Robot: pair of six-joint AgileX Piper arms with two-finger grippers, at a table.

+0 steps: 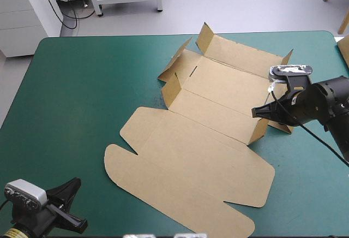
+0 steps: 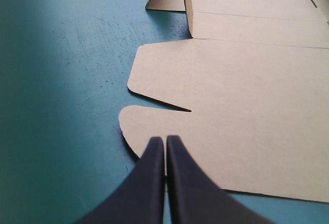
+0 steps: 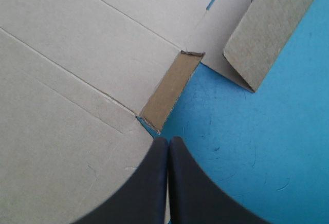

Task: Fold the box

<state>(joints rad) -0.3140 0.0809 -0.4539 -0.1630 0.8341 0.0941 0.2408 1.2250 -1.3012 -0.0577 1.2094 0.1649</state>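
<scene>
At the near left corner of the teal-green cover (image 1: pixel 71 96): left gripper (image 2: pixel 165 139), black fingers pressed together into one point, only a hairline slit between them, gripping nothing. Aimed at the box (image 1: pixel 196 156), short of it in the high view, with bare cover between the two.

Just ahead of that point: the rounded lid flap (image 2: pixel 154 126), lying flat, and beside it a second rounded corner past a narrow cut. Beyond, the broad lid panel (image 1: pixel 180 161), flat on the cover, taking up the middle of the table toward the near edge.

Farther off, toward the table's far right: the box's base, with short side flaps standing. High above its right edge: right gripper (image 3: pixel 168 139), fingers likewise together, clamped on nothing. Tip, in the wrist view, just beside the lower corner of a small upright flap (image 3: pixel 169 90), partly over the flat board; no contact with flap or board. Past it, another folded flap (image 3: pixel 267 34), leaning over the cover.

Farthest, near the far edge: one more raised flap (image 1: pixel 204 39).
</scene>
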